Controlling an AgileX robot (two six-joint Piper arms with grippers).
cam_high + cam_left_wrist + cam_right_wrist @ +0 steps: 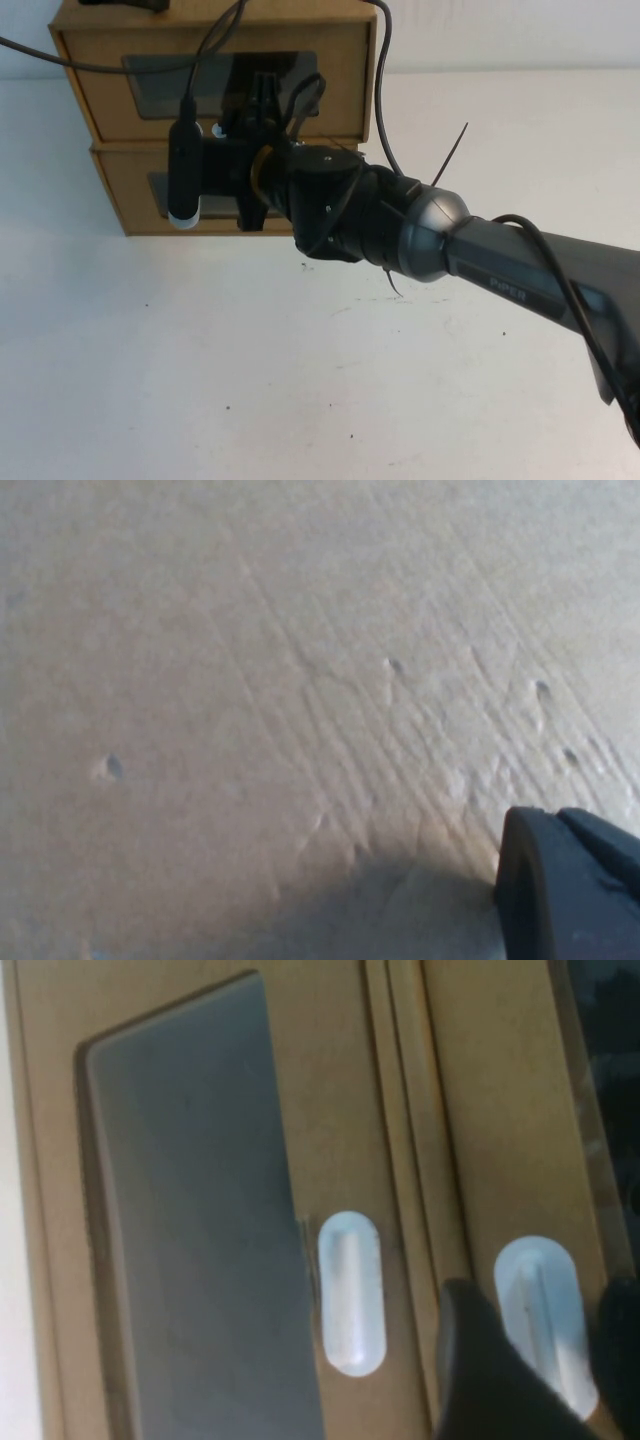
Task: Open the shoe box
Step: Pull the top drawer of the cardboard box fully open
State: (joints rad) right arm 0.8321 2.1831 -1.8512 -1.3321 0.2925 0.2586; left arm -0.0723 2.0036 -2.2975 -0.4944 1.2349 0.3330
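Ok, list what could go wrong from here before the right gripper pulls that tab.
1. The right gripper straddles a white pull tab, jaws open. The tab seems to lie flat on the cardboard, so the fingers may slip off.
2. A second tab sits close by, so drift could catch the wrong one.
3. The left gripper is off over the table, so nothing braces the stacked shoe boxes. They may slide.

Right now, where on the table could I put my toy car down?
The white table is bare in front of the two stacked brown cardboard shoe boxes and to their right. It's crowded at the box fronts, where the right claw stands open around a white pull tab. The left claw hangs over bare table.
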